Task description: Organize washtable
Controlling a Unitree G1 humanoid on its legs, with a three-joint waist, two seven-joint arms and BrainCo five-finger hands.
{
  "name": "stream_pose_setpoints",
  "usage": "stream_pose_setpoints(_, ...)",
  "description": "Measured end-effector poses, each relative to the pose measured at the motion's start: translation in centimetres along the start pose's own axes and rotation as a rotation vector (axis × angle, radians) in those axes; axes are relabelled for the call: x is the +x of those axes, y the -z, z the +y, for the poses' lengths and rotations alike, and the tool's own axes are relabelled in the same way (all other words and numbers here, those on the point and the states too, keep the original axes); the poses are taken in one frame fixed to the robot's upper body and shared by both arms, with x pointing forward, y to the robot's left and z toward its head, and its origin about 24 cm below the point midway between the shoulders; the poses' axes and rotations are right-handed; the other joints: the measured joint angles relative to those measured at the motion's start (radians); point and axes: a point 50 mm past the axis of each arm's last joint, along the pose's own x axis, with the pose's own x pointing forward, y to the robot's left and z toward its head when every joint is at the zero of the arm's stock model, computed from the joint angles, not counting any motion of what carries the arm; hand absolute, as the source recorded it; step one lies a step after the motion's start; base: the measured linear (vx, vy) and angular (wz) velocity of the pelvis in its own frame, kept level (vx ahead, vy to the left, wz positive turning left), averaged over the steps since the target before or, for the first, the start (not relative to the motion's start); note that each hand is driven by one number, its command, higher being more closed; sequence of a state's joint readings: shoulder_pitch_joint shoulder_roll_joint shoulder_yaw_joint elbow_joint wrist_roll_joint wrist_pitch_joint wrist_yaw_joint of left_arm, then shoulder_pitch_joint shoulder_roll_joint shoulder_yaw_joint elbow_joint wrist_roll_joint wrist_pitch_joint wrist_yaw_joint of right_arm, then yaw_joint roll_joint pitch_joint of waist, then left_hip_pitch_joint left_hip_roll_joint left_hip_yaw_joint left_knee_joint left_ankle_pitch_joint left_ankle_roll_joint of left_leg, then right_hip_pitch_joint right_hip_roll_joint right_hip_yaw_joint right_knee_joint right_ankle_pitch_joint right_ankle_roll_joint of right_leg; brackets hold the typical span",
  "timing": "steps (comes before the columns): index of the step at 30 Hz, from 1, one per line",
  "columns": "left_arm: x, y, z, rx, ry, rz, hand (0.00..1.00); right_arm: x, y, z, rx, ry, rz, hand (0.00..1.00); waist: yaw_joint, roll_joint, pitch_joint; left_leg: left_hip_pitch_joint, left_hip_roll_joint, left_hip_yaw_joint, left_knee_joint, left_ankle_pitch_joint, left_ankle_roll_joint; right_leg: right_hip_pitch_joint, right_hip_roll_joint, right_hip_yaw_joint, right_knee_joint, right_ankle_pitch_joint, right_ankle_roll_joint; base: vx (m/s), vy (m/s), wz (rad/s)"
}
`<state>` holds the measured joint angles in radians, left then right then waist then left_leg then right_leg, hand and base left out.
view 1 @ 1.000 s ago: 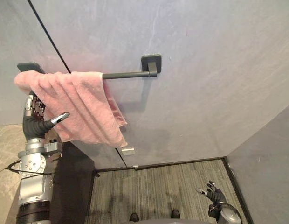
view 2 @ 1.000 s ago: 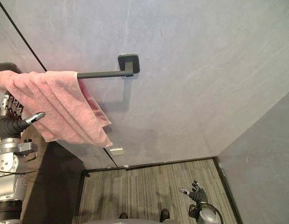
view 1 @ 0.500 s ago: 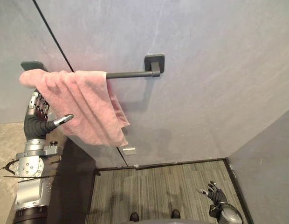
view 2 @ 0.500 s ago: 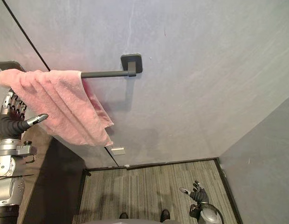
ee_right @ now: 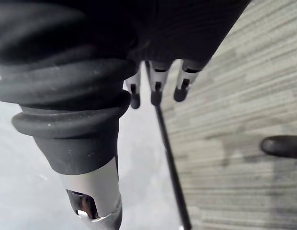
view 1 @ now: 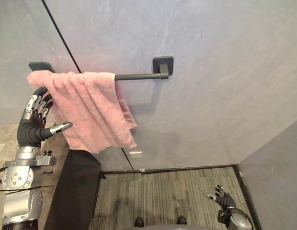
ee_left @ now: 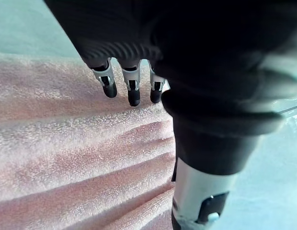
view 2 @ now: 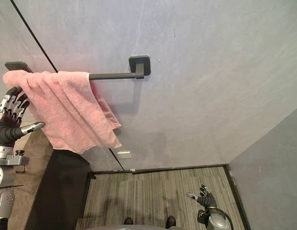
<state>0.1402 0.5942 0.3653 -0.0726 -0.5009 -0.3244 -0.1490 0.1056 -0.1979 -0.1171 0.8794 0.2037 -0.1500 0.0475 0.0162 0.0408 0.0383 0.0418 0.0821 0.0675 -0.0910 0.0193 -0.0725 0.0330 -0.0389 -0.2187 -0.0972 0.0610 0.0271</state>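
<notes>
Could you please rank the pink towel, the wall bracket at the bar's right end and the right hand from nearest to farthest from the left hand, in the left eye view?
1. pink towel: draped right beside the left hand.
2. wall bracket: at the right end of the bar.
3. right hand: lowest, far right.

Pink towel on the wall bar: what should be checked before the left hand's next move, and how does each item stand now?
1. Pink terry towel draped over the dark metal wall bar: ok.
2. Towel spread evenly: not ok; it is bunched at the bar's left end and its lower edge slants.
3. Bar's right part bare for spreading: ok.
4. Left hand open, gripping nothing, beside the towel's left edge: ok.
5. Left hand touching the towel: cannot tell.
6. Right hand out of the way, open, low above the striped carpet: ok.
</notes>
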Motion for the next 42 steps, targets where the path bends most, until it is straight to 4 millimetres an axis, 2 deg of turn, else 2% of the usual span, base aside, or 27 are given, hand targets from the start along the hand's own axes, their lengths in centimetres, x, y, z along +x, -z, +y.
stream_pose_setpoints(7, -0.1, -0.2, 0.4, 0.006, -0.032, -0.010, 0.00, 0.0, 0.0, 0.0, -0.002, 0.000, -0.001, 0.00, 0.001, -0.008, -0.005, -0.002, 0.000, -0.011, -0.003, 0.008, -0.001, 0.003, -0.001, -0.010, 0.000, 0.000, 0.000, -0.04, 0.003, 0.05)
stream_pose_setpoints(15, -0.7, -1.4, 2.8, 0.053, -0.152, -0.053, 0.00, 0.0, -0.1, -0.2, -0.005, 0.005, -0.002, 0.00, 0.003, -0.014, -0.009, -0.005, 0.000, -0.017, -0.008, 0.008, -0.001, 0.003, -0.001, -0.017, 0.000, 0.000, 0.000, -0.01, 0.003, 0.01)
stream_pose_setpoints(18, -1.2, -2.3, 4.3, 0.052, -0.260, -0.112, 0.00, 0.0, -0.1, -0.2, -0.003, 0.007, -0.003, 0.00, 0.004, -0.015, -0.010, -0.011, -0.002, -0.027, -0.008, 0.013, -0.001, 0.002, -0.002, -0.026, 0.000, 0.000, 0.000, 0.00, 0.007, 0.08)
stream_pose_setpoints(23, -1.5, -2.8, 5.3, 0.052, -0.335, -0.145, 0.00, 0.0, -0.1, -0.3, -0.003, 0.008, -0.003, 0.00, 0.012, -0.018, -0.012, -0.011, -0.002, -0.030, -0.008, 0.014, -0.001, 0.003, -0.002, -0.027, 0.000, 0.000, 0.000, 0.00, 0.002, 0.01)
stream_pose_setpoints(26, -1.2, -2.7, 5.4, 0.043, -0.352, -0.154, 0.00, 0.0, 0.0, -0.3, -0.003, 0.009, 0.000, 0.00, 0.022, -0.018, -0.012, -0.012, -0.002, -0.031, -0.009, 0.015, -0.001, 0.004, -0.002, -0.028, 0.000, 0.000, 0.000, -0.02, 0.003, 0.02)
stream_pose_setpoints(31, -0.6, -1.8, 5.8, 0.014, -0.377, -0.134, 0.00, -0.2, 0.1, -0.4, -0.014, 0.007, 0.002, 0.00, 0.023, -0.017, -0.014, -0.030, -0.002, -0.037, -0.009, 0.015, -0.001, -0.004, -0.002, -0.030, 0.000, 0.000, 0.000, -0.03, 0.003, 0.04)
stream_pose_setpoints(38, 2.2, -1.2, 3.8, 0.012, -0.179, -0.083, 0.00, -0.5, -0.5, -0.7, -0.026, 0.004, -0.038, 0.00, 0.016, -0.015, -0.012, -0.063, -0.001, -0.029, -0.009, 0.016, -0.002, -0.041, -0.002, -0.021, 0.000, -0.002, -0.001, 0.01, 0.002, -0.04)
stream_pose_setpoints(40, 2.7, -0.4, 3.6, 0.010, -0.149, -0.038, 0.00, -0.4, -0.7, -0.6, -0.028, -0.007, -0.048, 0.00, 0.000, -0.015, -0.012, -0.064, 0.002, -0.012, -0.009, 0.015, -0.003, -0.055, 0.001, -0.006, 0.000, -0.002, -0.002, 0.07, -0.002, -0.19)
stream_pose_setpoints(42, 3.4, -0.1, 3.1, 0.003, -0.121, -0.022, 0.00, -0.4, -0.9, -0.4, -0.030, -0.017, -0.053, 0.00, -0.002, -0.016, -0.002, -0.066, 0.004, -0.002, -0.006, 0.015, -0.003, -0.062, 0.003, 0.003, 0.000, -0.001, -0.003, 0.05, 0.000, -0.15)
